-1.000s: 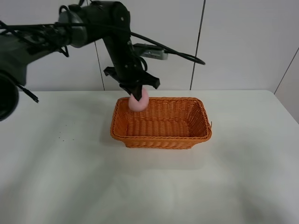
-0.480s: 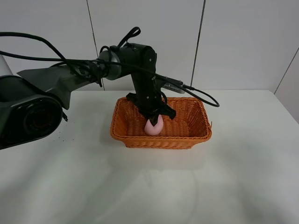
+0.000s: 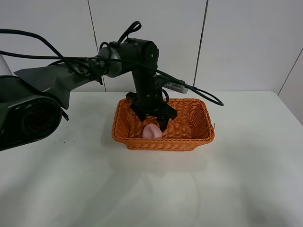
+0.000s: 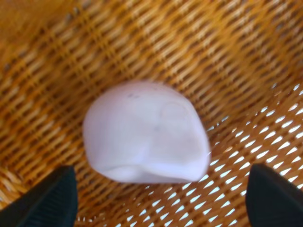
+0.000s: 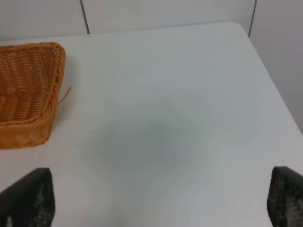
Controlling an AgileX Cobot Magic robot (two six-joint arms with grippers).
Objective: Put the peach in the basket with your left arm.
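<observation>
Left claw [image 3: 152, 122]: spread wide, empty, hovers just above peach [image 3: 152, 131]. Wrist view: fingertips flank peach, no contact visible.
Peach: lies on basket [image 3: 163, 142] floor, near basket's front wall, left of basket centre.
Basket: sits on white surface [image 3: 71, 179].
Judgement: placement done; withdrawal is step in hand.
Advice: lift straight up, fingers apart; clear basket rim before any sideways swing; avoid snagging weave or nudging peach.
Right claw [image 5: 156, 198]: wide, empty, over surface right of basket.

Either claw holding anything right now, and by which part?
Nothing. The left claw is open over the peach, which lies free on the basket floor; the right claw is open and empty.
</observation>
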